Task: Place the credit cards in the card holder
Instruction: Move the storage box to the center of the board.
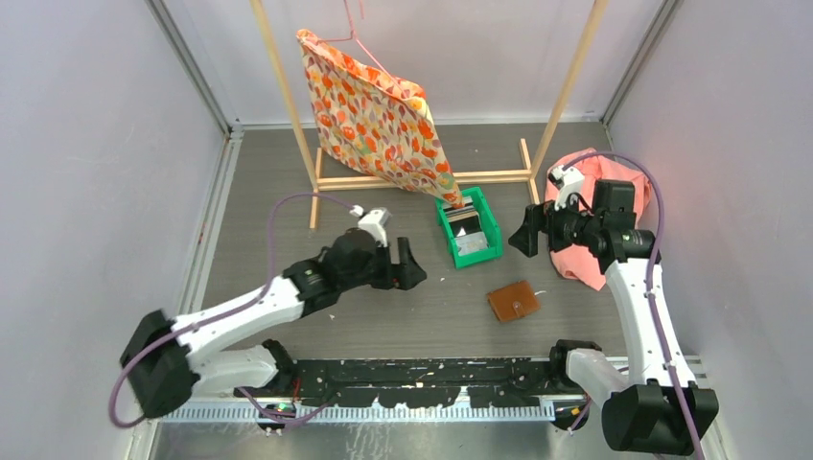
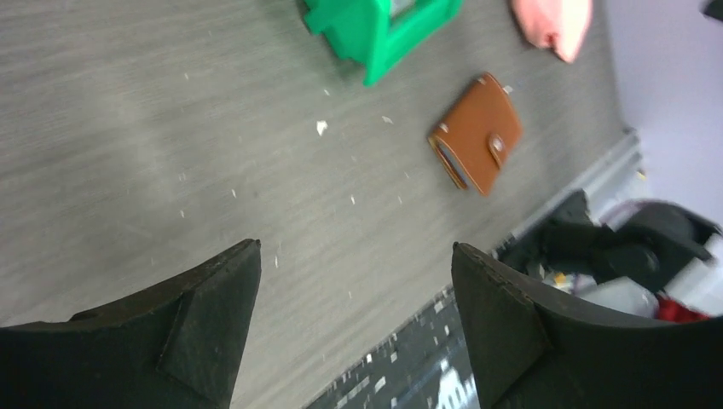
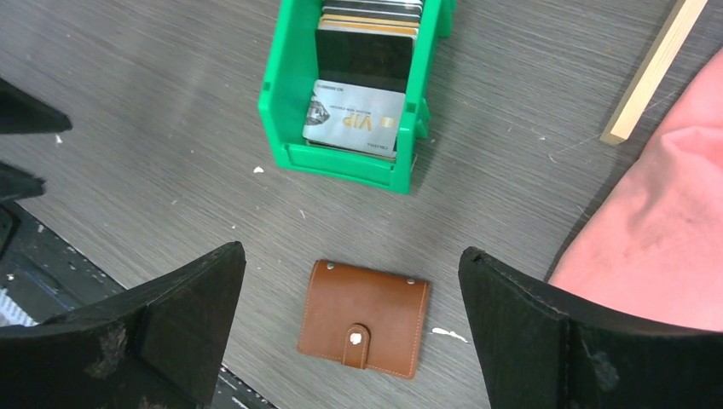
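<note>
- Above the tabletop (image 3: 128, 128): right end effector (image 3: 351, 257) released, empty; left end effector (image 2: 354, 256) likewise.
- Brown card holder (image 3: 365, 317) snapped shut, credit cards (image 3: 354, 119) untouched in green bin (image 3: 277, 111).
- Next, probably: reach to the green bin with the left gripper.

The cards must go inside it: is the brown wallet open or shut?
Shut. The wallet lies folded flat, its strap lying over the front, and no inner pockets show.
</note>
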Available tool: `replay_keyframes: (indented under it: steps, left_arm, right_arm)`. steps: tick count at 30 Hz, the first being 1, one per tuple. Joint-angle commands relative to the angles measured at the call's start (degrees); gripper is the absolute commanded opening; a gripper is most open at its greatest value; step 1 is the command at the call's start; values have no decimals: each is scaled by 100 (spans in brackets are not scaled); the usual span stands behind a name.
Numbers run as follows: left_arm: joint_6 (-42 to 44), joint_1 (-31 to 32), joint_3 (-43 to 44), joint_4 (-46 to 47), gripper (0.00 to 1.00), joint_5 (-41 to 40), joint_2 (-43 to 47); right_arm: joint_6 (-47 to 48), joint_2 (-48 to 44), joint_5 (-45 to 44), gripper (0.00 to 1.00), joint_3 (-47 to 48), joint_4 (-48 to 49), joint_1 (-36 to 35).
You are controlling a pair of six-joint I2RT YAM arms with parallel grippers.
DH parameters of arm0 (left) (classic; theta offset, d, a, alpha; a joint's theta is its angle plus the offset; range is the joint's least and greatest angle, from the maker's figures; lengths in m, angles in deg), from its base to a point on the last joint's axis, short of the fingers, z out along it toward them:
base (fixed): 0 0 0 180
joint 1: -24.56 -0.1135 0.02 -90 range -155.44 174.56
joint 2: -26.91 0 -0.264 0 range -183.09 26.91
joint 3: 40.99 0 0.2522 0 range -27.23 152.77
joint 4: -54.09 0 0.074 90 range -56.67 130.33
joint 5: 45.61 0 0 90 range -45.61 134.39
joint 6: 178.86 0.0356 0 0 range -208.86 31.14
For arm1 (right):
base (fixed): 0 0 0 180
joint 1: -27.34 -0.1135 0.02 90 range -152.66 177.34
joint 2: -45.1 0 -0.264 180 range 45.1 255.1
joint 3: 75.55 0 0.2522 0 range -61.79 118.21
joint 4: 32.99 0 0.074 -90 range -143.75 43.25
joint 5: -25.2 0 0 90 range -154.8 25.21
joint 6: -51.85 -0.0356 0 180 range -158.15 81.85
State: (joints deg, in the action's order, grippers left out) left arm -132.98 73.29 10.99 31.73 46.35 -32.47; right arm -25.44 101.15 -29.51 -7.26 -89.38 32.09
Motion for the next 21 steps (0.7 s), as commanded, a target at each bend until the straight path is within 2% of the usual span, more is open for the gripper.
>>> replay_keyframes:
  steps: [1, 4, 5, 13, 21]
  left_arm:
    - [-575, 198, 973, 692, 78, -1485, -1239]
    - [-1059, 198, 1760, 351, 62, -1686, -2359]
    - [-1120, 198, 2020, 203, 59, -1711, -2575]
    - [-1567, 223, 3518, -287, 54, -1795, -4276]
    - [-1538, 277, 4291, -699, 51, -1940, -5012]
  right_arm:
    - [159, -135, -67, 100, -259, 721, 26]
    - [205, -179, -198, 100, -427, 806, 26]
    - [226, -194, -236, 100, -466, 823, 26]
    - [236, -223, -343, 100, -486, 816, 26]
    - [227, -279, -277, 100, -486, 783, 26]
